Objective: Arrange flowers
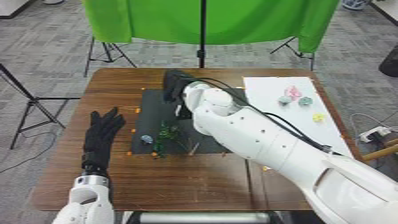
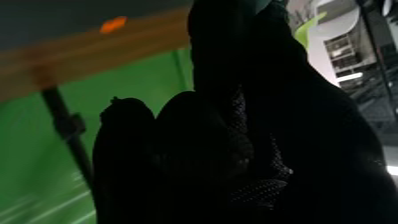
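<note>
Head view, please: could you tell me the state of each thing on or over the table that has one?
Left hand: open, straight-fingered
Right hand: over the dark mat's far left part
Dark mat: spread flat
White sheet: spread flat, partly behind the right arm
Green sprigs: lying loose on the mat
Pink flower: lying on the sheet
Yellow flower: likewise

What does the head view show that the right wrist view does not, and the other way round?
Head view: the left hand, fingers straight, at the table's left side; a white sheet bearing a pink flower and a yellow flower; green stems on a dark mat.
Right wrist view: a yellow-green strip, too unclear to name, and a bright light.
Both: the right hand, the wooden table, the green backdrop and a black pole.
</note>
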{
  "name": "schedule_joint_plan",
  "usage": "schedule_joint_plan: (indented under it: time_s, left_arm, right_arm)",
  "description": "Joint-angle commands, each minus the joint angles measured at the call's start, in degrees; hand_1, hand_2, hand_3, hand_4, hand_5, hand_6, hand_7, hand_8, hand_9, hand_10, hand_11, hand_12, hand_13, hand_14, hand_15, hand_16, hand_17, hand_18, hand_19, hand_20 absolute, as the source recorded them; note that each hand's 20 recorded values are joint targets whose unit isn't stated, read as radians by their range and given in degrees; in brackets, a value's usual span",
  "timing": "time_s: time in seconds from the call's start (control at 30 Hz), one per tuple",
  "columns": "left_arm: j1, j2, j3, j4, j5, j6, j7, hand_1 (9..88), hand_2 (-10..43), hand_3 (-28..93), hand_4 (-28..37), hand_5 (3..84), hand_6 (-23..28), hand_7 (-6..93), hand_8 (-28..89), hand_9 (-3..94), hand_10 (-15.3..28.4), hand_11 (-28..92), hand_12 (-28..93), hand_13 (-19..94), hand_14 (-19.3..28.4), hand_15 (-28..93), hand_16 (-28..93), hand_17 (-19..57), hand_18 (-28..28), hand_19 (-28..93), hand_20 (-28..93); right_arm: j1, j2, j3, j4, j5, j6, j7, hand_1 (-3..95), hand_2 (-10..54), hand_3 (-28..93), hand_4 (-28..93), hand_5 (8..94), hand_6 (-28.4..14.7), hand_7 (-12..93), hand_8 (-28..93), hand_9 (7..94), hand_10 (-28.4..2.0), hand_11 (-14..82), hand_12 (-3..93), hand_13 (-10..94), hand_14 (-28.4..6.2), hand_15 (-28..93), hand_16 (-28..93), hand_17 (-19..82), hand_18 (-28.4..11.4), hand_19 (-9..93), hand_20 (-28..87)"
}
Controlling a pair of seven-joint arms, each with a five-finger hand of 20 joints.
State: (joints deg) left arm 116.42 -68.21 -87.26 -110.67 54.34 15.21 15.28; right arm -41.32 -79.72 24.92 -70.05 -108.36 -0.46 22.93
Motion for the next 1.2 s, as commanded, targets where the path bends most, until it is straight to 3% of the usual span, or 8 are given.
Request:
schedule_joint_plan:
  time_s: [0.03, 0.23, 0.47, 0.6, 0.7, 0.87, 1.0, 1.2]
  left_arm:
    - [-0.33, 0.38, 0.72, 0.91, -0.42, -1.03, 0.14, 26.2, 22.7, 35, -28.3, 41.1, 4.4, 8.9, -7, 40.1, 13.1, 13, 10, 31, 15.5, 15, 0, 2.9, 10.1, 3, 15]
    - [-0.39, 0.33, 0.92, 1.03, -0.16, -1.13, 0.45, 24.9, 22.2, 37, -28.3, 41.0, 4.4, 8.9, -7, 40.2, 13.1, 13, 10, 31, 15.6, 15, 0, 2.9, 10.0, 3, 15]
    - [-0.53, 0.08, 1.12, 1.22, -0.15, -1.22, 0.51, 23.3, 16.3, 38, -28.3, 40.8, 4.5, 8.8, -7, 39.9, 13.1, 13, 11, 30, 15.6, 15, 0, 2.8, 10.1, 3, 15]
    - [-0.27, -0.16, 1.03, 1.10, -0.01, -1.14, 0.59, 22.7, 14.4, 40, -28.3, 40.7, 4.6, 8.5, -6, 39.8, 13.1, 13, 11, 30, 15.7, 15, 0, 2.7, 10.1, 3, 15]
    - [-0.26, -0.24, 0.93, 1.13, 0.07, -1.20, 0.52, 22.1, 14.0, 41, -28.3, 40.7, 4.7, 8.3, -6, 39.9, 13.0, 13, 11, 30, 15.6, 15, 0, 2.7, 10.2, 3, 15]
    - [0.41, -0.30, 0.51, 0.80, 0.23, -0.91, 0.36, 21.7, 12.4, 43, -28.3, 40.5, 4.7, 8.2, -6, 39.8, 13.1, 13, 11, 30, 15.7, 15, 0, 2.7, 10.2, 3, 15]
    - [0.65, -0.74, 0.46, 0.60, 0.47, -1.11, 0.02, 20.8, 11.8, 45, -28.3, 40.5, 4.6, 8.3, -6, 39.8, 13.1, 13, 11, 30, 15.7, 15, 0, 2.7, 10.2, 3, 15]
    - [1.25, -1.06, -0.58, 0.19, 1.59, -0.92, -0.62, 21.9, 11.7, 46, -28.3, 40.5, 4.7, 8.3, -6, 39.8, 13.0, 13, 11, 30, 15.6, 15, 1, 2.7, 10.2, 3, 15]
  right_arm:
    - [-1.42, -1.85, -1.19, 2.62, -2.91, -1.60, 0.04, 62.6, -9.5, 53, -16, 79.9, 0.4, 21, 15, 92.2, -7.8, 15.7, 42.3, 91, -1.4, 62, 37, 65, -12.9, 93, 65]
    - [-1.44, -1.91, -1.66, 3.18, -2.80, -1.09, 0.19, 59.7, -9.5, 52, -16, 77.1, -0.2, 20, 13, 89.7, -8.5, 14.9, 41.1, 90, -1.7, 62, 37, 64, -13.2, 93, 64]
    - [-1.05, -1.51, -2.07, 2.56, -2.27, -0.08, -0.12, 54.1, -9.5, 52, -16, 73.1, -1.1, 17, 10, 85.1, -10.1, 19.6, 34.0, 89, -1.9, 62, 37, 63, -13.3, 93, 64]
    - [-0.77, -0.63, -2.83, 1.48, -3.79, -0.41, -0.37, 47.2, -9.5, 60, -20, 70.7, -0.6, 17, 4, 83.1, -11.3, 24.6, 25.7, 89, -2.2, 62, 37, 63, -13.4, 93, 64]
    - [-0.26, 0.72, -3.15, -0.12, -4.63, -0.52, -0.02, 43.6, -9.5, 63, -20, 69.7, -0.4, 17, -6, 82.6, -11.6, 24.9, 24.7, 89, -2.4, 62, 37, 62, -13.6, 93, 63]
    - [0.99, 3.83, -3.77, -3.58, -5.95, -0.25, 0.61, 41.4, -9.5, 63, -20, 68.0, -0.7, 16, -8, 82.6, -11.9, 25.0, 24.6, 89, -2.8, 62, 37, 62, -13.7, 93, 63]
    - [0.93, 8.98, -2.22, -9.37, -7.15, -2.09, 0.91, 40.7, -9.5, 63, -20, 67.7, -0.8, 16, -8, 82.7, -12.0, 25.1, 24.7, 89, -2.8, 62, 36, 62, -13.8, 93, 63]
    - [-6.14, 26.34, 7.98, -27.27, -6.82, -1.31, 2.59, 39.7, -9.5, 62, -19, 67.4, -0.7, 16, -8, 81.4, -12.1, 24.5, 24.9, 88, -3.5, 60, 36, 60, -14.7, 93, 60]
